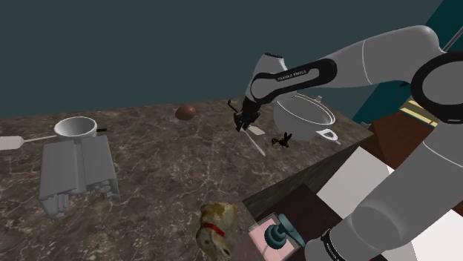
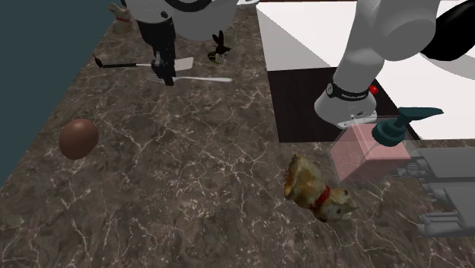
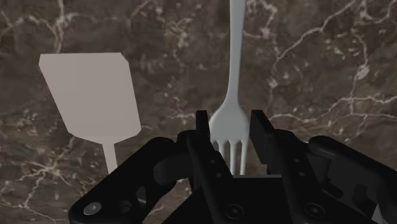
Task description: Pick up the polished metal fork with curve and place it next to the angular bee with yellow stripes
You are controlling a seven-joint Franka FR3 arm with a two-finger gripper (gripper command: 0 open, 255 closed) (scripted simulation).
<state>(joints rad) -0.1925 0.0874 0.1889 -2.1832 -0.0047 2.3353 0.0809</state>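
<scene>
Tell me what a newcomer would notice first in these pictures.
The black gripper sits low over the pale fork on the dark marbled counter, a flat spatula lying beside it. To their right in the shoulder view, a small dark bee stands near a white pot.

One line of lettering can be read: the brand name "FRANKA EMIKA". It is printed in small white capitals along the dark band (image 1: 291, 75) on the forearm of the white arm (image 1: 371, 63), as seen in the shoulder view. In the second exterior view a short line of white lettering is carried on the dark ring (image 2: 352, 99) round a white link of the arm, but it is too small to be read.
</scene>
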